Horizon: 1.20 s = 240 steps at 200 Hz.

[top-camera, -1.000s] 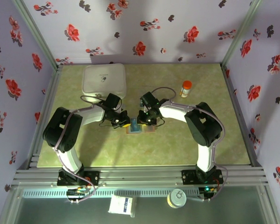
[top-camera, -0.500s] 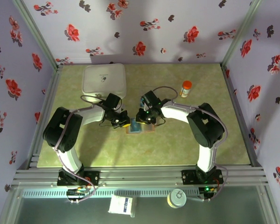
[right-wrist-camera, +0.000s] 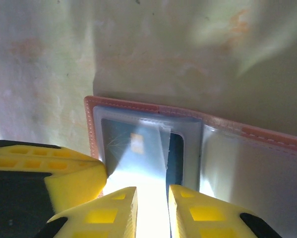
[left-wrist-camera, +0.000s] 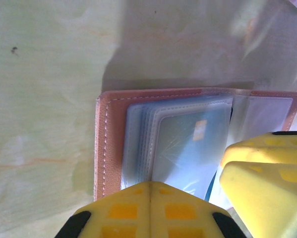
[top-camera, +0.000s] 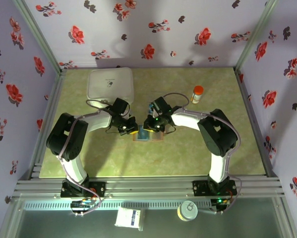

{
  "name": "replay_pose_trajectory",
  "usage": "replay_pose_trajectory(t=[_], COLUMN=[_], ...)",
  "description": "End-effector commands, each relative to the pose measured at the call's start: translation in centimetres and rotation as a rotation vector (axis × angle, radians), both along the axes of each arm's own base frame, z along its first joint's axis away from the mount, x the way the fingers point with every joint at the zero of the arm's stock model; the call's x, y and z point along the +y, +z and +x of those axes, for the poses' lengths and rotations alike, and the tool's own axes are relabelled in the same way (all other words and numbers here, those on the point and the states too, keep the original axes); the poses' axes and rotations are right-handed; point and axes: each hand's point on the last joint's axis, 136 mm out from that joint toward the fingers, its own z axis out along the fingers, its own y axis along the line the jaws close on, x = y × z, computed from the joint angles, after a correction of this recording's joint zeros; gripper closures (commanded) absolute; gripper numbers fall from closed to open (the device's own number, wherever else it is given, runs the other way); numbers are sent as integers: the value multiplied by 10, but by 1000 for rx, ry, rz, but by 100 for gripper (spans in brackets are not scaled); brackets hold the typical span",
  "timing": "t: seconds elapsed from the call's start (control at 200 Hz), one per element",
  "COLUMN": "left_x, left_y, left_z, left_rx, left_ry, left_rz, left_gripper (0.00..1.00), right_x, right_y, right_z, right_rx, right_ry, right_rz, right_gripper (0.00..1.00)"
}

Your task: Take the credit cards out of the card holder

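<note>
The card holder lies open on the green table between the two arms, tan leather rim around clear sleeves. A pale blue credit card with a gold chip sticks part way out of the top sleeve, and a darker card sits under it. My right gripper is part open around the near end of the pale blue card, whose end fills the narrow gap between the fingers. My left gripper is shut, its tips pressed on the sleeves at the holder's left side. In the top view the left gripper and right gripper nearly touch.
A white rounded box stands at the back left, close behind the left arm. An orange-capped bottle stands at the back right. Flowered walls close in the table on three sides.
The right gripper has edged slightly left over the card holder. The left gripper has stayed in place, shut.
</note>
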Motion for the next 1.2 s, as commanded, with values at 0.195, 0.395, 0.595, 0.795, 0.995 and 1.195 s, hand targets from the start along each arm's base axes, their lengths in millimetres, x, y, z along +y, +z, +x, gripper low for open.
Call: replay_pose_trajectory(t=[0.195,0.395,0.595,0.795,0.995,1.195], left_x=[6,6,6,6,6,6], left_y=[-6,-7,-8,-8,-6,-4], left_z=[2,1,0,0,0,1], left_rx=[14,21,22,23,22,17], left_ry=[-1,0,1,2,1,2], left_rz=[35,34,34,33,34,31], left_gripper=[100,100,100,100,100,100], right_x=[4,10,13,12,-15,-11], right_y=[-12,-10,-7,-11,-18,-4], right_z=[-5,-4,-4,-7,-6,-4], right_rx=[51,60,64,81,45,16], right_ry=[-2,-2,-4,12,1,7], right_rz=[37,87,126,120,-60,-22], right_gripper=[78,79,79,77,77,77])
